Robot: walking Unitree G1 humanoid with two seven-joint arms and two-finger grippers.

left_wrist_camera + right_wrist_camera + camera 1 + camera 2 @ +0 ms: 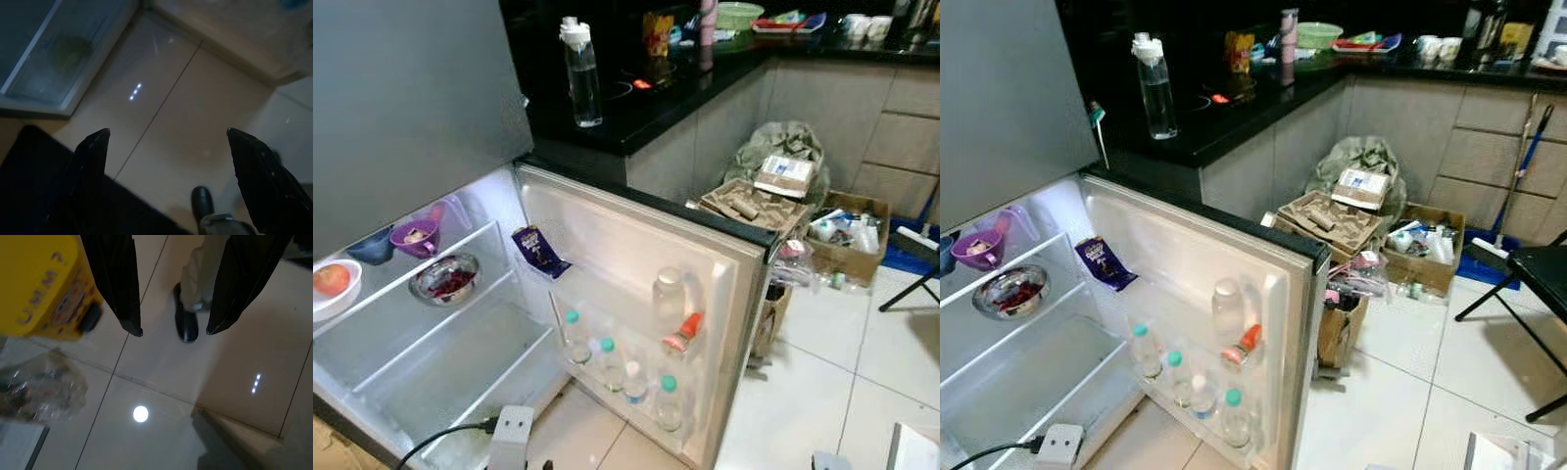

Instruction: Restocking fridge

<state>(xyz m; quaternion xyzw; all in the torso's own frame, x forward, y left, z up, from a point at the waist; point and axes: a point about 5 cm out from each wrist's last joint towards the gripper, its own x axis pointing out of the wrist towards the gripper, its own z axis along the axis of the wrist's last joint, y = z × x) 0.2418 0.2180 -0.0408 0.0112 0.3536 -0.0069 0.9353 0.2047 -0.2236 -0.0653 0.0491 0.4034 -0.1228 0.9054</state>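
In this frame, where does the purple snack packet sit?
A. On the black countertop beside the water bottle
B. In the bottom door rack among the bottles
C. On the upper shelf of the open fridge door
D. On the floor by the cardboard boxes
C: the purple snack packet rests on the upper shelf of the open fridge door, above the bottom rack's bottles.
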